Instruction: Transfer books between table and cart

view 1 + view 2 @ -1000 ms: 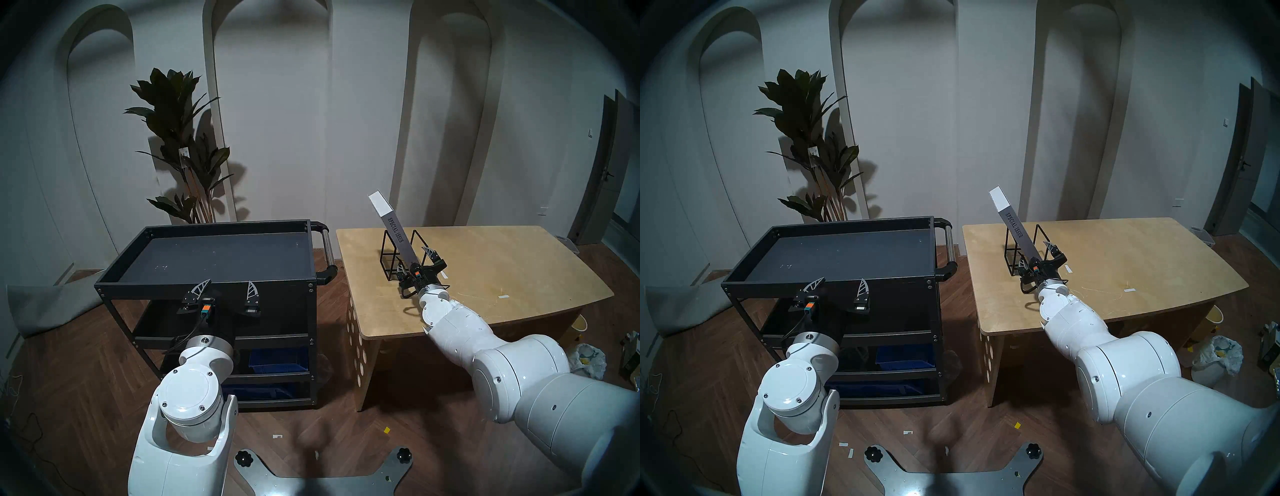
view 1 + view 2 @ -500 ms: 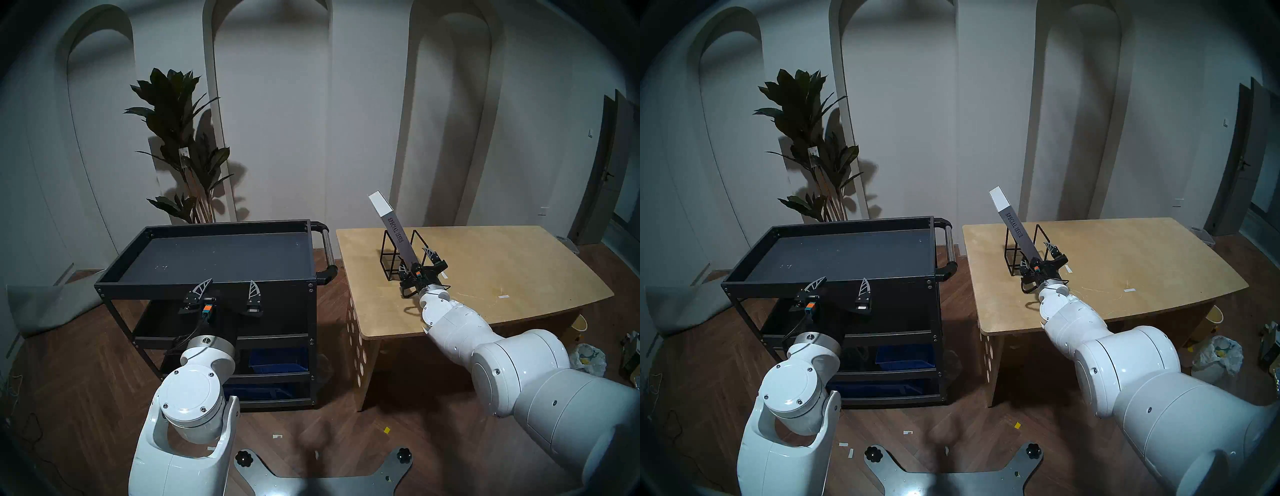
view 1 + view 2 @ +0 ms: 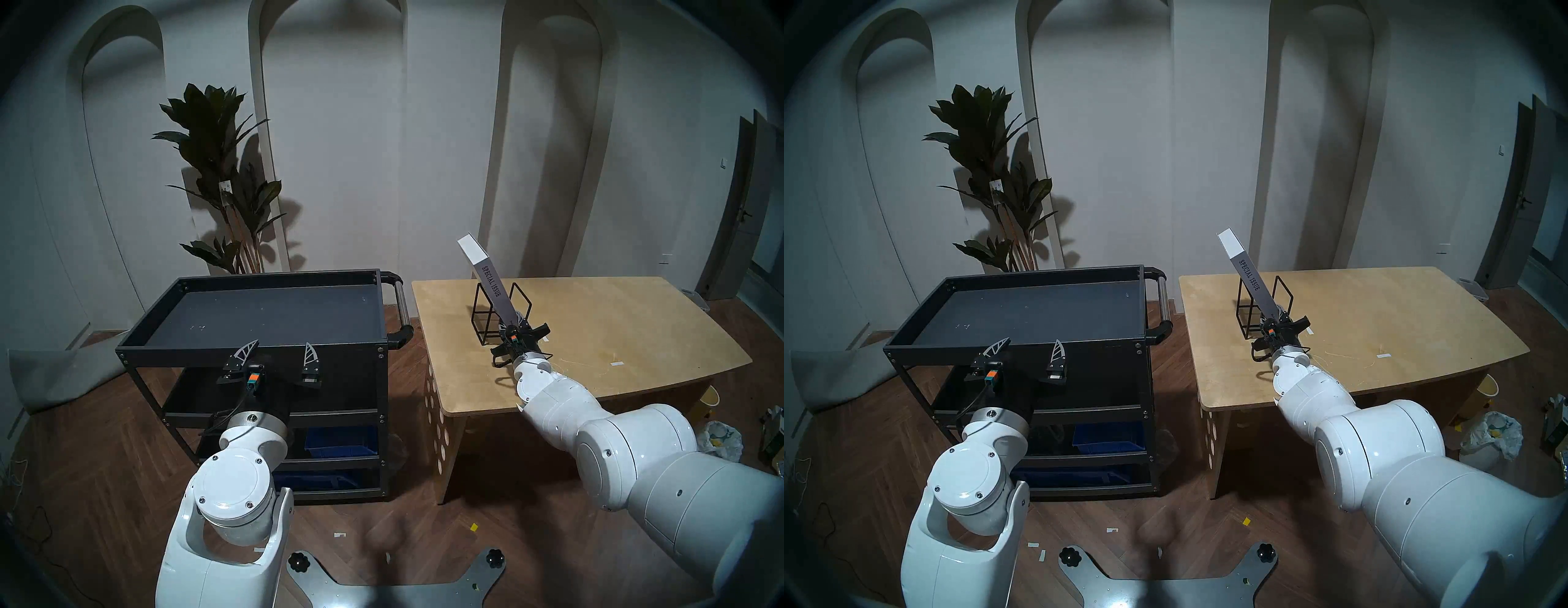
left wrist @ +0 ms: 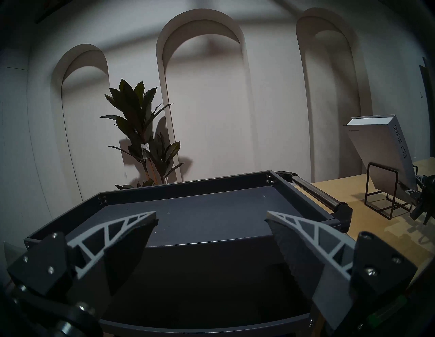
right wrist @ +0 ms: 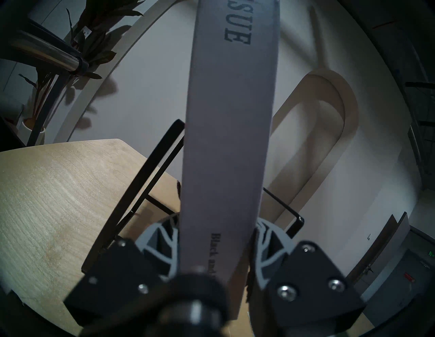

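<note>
The right gripper (image 3: 514, 329) squeezes its fingers on the tilted book (image 3: 492, 285) in the rack (image 3: 500, 312) on the worktop (image 3: 594, 322), while the left gripper (image 3: 278, 356), fingers spread, waits before the bare cart (image 3: 271, 312) at nine o'clock, so the carrying is not yet done.

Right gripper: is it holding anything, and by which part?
The right gripper is shut on the book, clamping both covers at the spine's lower end. The left gripper is open and holds nothing.

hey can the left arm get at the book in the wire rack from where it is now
Probably not directly. The left tool hangs open at the cart front; the book leans beyond the cart handle, already clamped by the right tool.
</note>
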You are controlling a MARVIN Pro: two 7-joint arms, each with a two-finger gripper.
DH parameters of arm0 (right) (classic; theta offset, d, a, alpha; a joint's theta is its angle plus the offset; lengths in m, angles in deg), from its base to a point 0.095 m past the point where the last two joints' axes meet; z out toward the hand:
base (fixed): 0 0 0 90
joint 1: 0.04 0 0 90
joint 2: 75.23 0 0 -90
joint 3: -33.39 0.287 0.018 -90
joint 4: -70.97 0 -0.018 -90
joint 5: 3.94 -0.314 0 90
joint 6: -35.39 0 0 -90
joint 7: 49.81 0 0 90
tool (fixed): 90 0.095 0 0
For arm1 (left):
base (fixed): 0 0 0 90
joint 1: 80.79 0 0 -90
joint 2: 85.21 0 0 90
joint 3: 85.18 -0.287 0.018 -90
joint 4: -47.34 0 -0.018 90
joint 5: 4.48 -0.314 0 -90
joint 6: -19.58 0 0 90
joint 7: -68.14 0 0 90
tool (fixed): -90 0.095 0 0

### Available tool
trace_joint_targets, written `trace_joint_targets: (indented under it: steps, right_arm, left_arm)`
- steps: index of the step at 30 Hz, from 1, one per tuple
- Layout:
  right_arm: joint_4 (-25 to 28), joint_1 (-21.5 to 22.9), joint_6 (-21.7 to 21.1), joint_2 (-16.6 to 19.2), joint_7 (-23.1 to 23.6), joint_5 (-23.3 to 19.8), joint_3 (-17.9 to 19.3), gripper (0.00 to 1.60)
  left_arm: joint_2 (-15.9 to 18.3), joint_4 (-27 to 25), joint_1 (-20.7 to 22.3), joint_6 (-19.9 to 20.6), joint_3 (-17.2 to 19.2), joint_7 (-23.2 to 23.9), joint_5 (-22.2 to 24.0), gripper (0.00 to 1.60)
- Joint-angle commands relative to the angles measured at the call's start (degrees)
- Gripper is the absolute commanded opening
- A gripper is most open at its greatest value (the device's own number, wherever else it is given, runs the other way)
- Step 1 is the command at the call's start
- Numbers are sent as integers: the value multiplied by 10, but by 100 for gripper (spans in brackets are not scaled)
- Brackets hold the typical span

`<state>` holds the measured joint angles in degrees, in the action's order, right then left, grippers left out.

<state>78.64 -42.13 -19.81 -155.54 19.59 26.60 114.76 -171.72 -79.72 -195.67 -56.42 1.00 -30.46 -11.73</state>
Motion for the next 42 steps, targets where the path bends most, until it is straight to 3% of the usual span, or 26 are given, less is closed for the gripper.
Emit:
trace_joint_targets:
  steps: [1,13,16,21,29,36,42]
  right_arm:
    - [15,14,24,1,-10,-4,4,0]
    - [29,18,60,3,-22,-7,8,0]
    - [36,18,91,2,-13,-17,16,0]
    - [59,5,128,3,-39,-12,12,0]
    - [103,3,182,-2,-59,-21,20,0]
    - [134,1,202,-26,-59,-26,19,0]
    - [155,1,202,-77,-54,-33,11,0]
  left_arm:
    - [2,-16,1,-1,4,1,1,160]
    - [2,-8,11,1,4,3,5,160]
    - [1,-6,16,-1,6,6,12,160]
    - [-5,13,37,8,22,5,27,160]
    - [-9,-4,44,9,36,17,53,160]
    - [-15,-27,56,6,44,27,76,160]
    - [-22,-57,85,4,58,34,102,160]
